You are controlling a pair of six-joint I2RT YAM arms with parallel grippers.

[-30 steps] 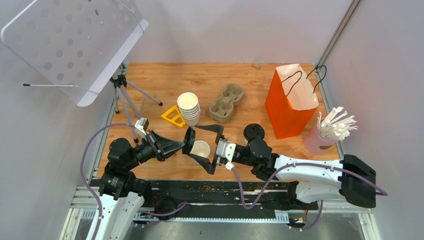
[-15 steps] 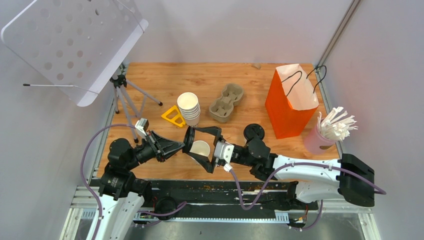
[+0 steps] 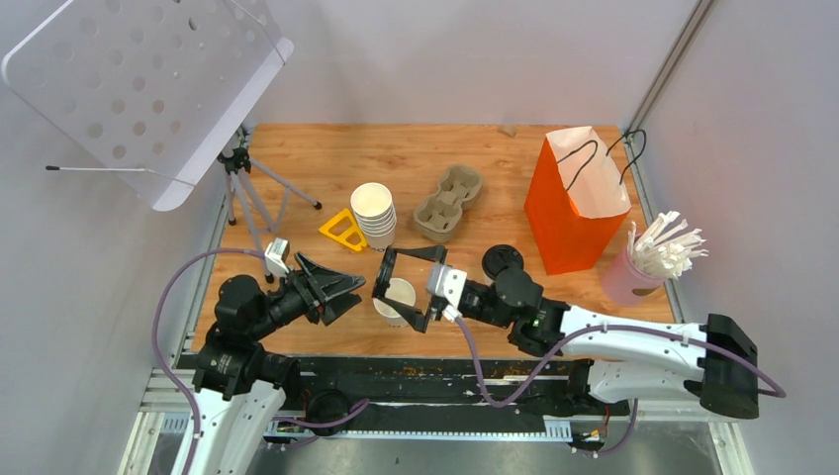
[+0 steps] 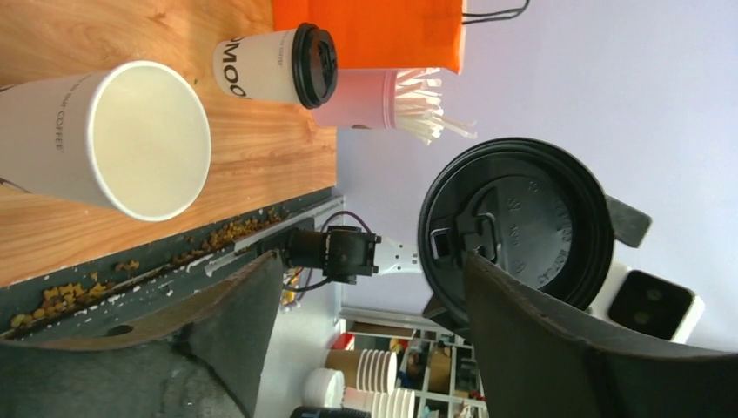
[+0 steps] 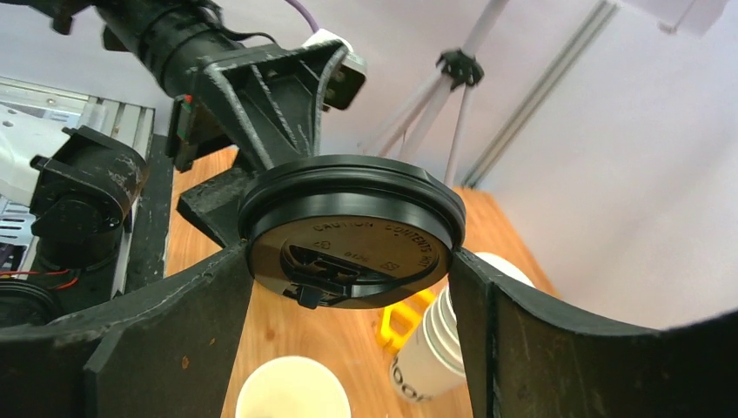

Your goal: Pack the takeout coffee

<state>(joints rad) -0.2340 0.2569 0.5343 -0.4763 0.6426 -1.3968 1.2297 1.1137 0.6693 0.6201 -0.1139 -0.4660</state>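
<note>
The wooden tabletop (image 3: 326,158) carries the orange bag (image 3: 574,213) standing open at the far right. The takeout coffee (image 3: 503,262) stands upright and lidded just beside the bag's near left corner, close to the right arm's wrist. The left fingers (image 4: 557,348) are spread and hold nothing. The right fingers (image 5: 174,340) pinch a loose black lid (image 5: 348,231) by its rim, above an open cup (image 5: 291,387) near the front edge. The step in hand looks like capping that cup. It should go best with the lid levelled, centred on the rim and pressed down evenly, since an empty cup would likely tip under a skewed push. Room is tight on the left, where the left fingers sit near, and behind, where the cup stack (image 3: 374,213) stands; the front edge is close too. The stretch toward the bag looks freer, apart from the takeout coffee itself.
</note>
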